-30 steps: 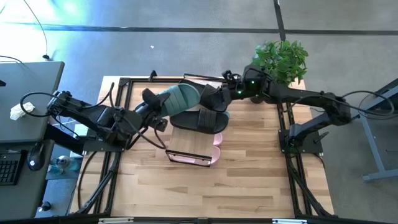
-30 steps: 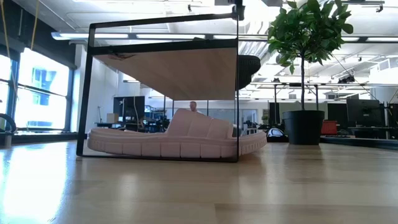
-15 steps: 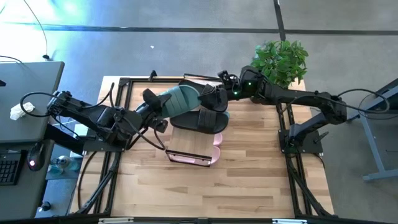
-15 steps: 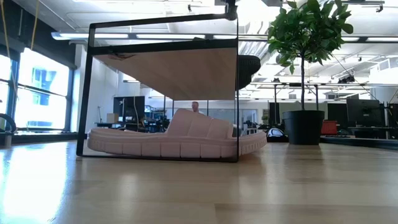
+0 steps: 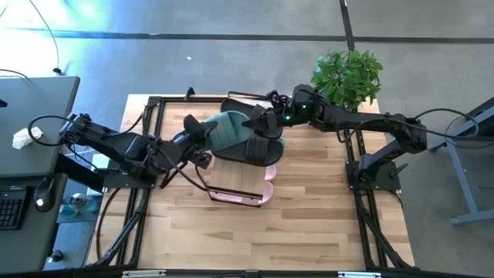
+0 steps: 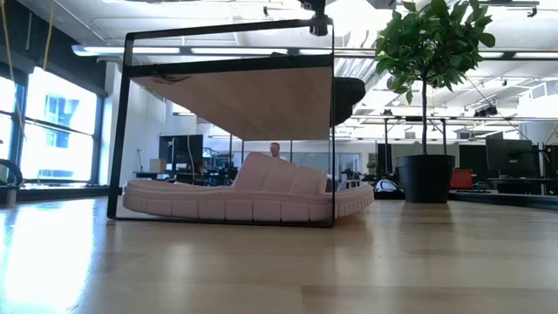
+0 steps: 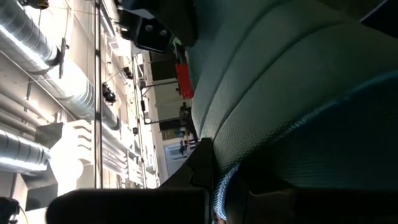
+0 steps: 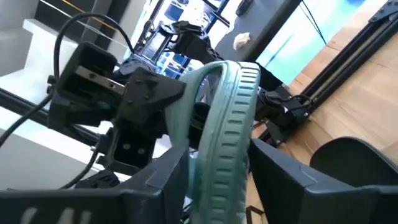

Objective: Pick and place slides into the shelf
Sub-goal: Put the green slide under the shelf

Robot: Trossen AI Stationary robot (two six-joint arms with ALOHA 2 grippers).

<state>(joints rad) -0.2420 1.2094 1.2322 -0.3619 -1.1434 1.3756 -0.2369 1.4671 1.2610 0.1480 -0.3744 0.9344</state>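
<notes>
My left gripper [image 5: 199, 133] is shut on a dull green slide [image 5: 228, 127], held above the shelf's [image 5: 234, 179] far left corner. My right gripper [image 5: 258, 123] is open at the slide's right end; in the right wrist view its fingers [image 8: 163, 180] stand on either side of the ribbed sole edge [image 8: 222, 137], and I cannot tell whether they touch it. A black pair [image 5: 251, 147] lies on the plank top. A pale pink slide [image 6: 248, 199] rests sole down under the plank, its edge [image 5: 266, 189] showing from above. My left gripper holds the green slide by its left end [image 5: 208, 130], coming level from the table's left. The slide is lifted clear and held roughly level, strap up. In the left wrist view the slide [image 7: 267, 74] fills the right part of the picture and the fingers meet its edge at the bottom.
A potted plant [image 5: 349, 73] stands at the table's far right corner, behind the right arm. A desk with a keyboard [image 5: 11, 208] lies left of the table. Bare wood [image 5: 255, 239] stretches from the shelf to the near edge.
My right gripper has moved toward the table's left, up to the green slide's right end. My left gripper has carried the slide a little toward the right and the near edge. The black and pink slides have stayed put.
</notes>
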